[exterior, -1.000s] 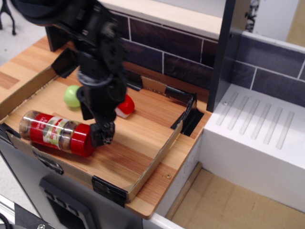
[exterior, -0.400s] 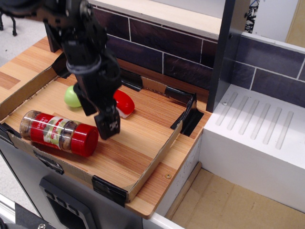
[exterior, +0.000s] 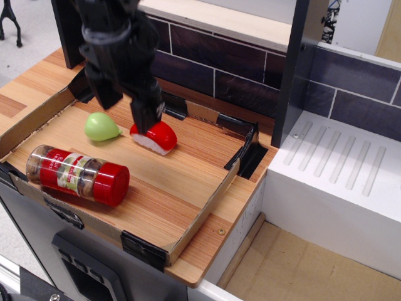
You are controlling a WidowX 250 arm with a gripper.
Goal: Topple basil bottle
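The basil bottle lies on its side near the front left of the wooden tray. It is a clear jar with a red-green-white label, and its red cap points right. My black gripper hangs above the back of the tray, well clear of the bottle. Its two fingers stand apart with nothing between them. One fingertip hovers just over the red-and-white sushi-like toy.
A green pear-shaped toy lies left of the sushi toy. The tray has low cardboard walls with black tape at the corners. A dark tiled wall stands behind, and a white drainboard is at the right.
My gripper has risen from beside the bottle's cap and moved back, up and away. The bottle stays lying on its side. The pear toy is uncovered.
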